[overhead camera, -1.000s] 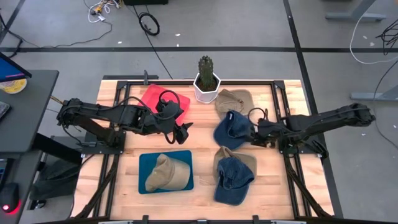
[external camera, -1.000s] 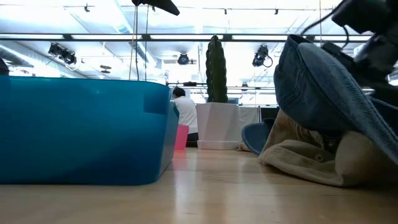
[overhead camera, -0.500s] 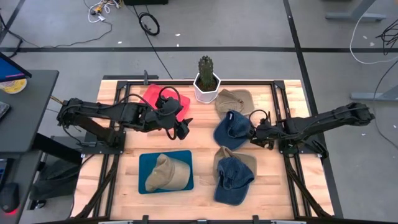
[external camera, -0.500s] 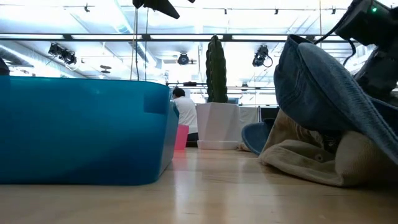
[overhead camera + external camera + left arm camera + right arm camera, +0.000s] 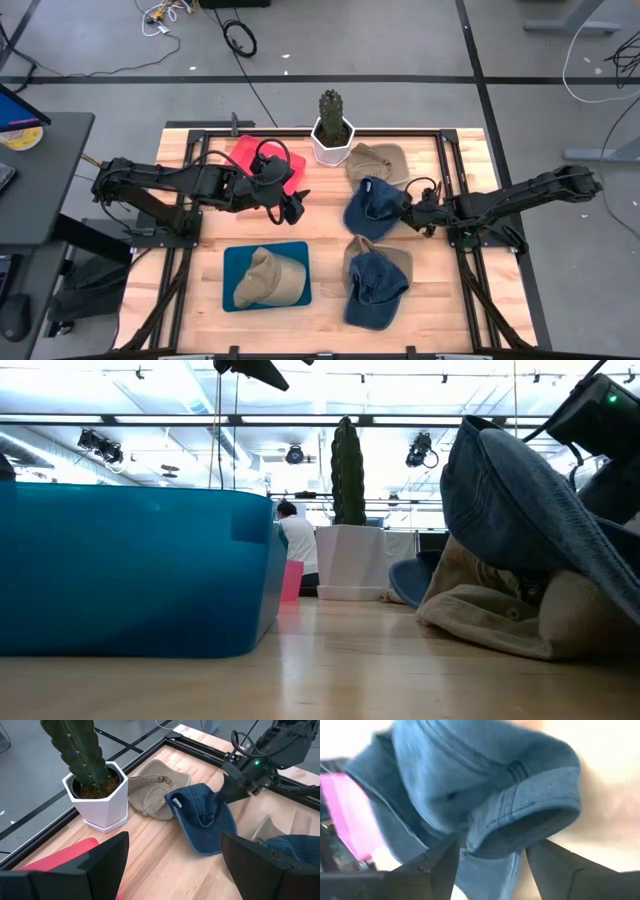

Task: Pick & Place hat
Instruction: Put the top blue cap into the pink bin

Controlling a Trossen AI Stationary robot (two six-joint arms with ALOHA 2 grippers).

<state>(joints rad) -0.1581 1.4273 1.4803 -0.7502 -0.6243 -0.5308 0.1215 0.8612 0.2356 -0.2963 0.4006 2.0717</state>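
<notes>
1. Between my right gripper's [image 5: 485, 855] spread fingers I see the blue cap [image 5: 485, 785]: matt denim cloth with raised stitched seams.
2. My left gripper [image 5: 172, 855], fingers wide apart, has 2 smooth matt dark plastic fingers [image 5: 75, 865].
3. Beyond them, the tan cap [image 5: 152, 790] looks like soft matt cotton.
4. The cactus pot [image 5: 97, 795] is smooth, slightly glossy white.
5. The table [image 5: 325, 255] is pale planked wood, satin finish.
6. The blue tray [image 5: 130, 570] is glossy plastic.

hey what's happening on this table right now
The right gripper is open at the edge of a blue cap mid-table, fingers either side of its rim, not yet closed. The left gripper hovers open by the red tray. A tan cap sits in the blue tray.
</notes>
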